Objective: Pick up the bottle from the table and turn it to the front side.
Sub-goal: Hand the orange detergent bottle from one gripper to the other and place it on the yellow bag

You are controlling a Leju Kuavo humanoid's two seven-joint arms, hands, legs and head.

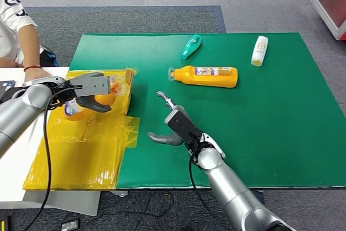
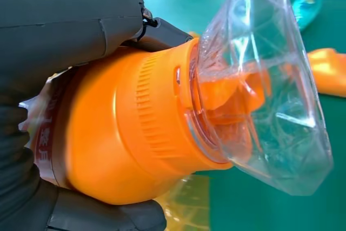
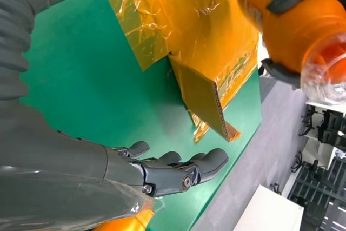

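Green mat is covering the table; left hand is gripping the orange bottle over the yellow sheet, right hand is hovering empty, fingers spread.

Glossy orange plastic bottle with clear faceted plastic cap; matt green mat; shiny crinkled yellow film over corrugated cardboard.
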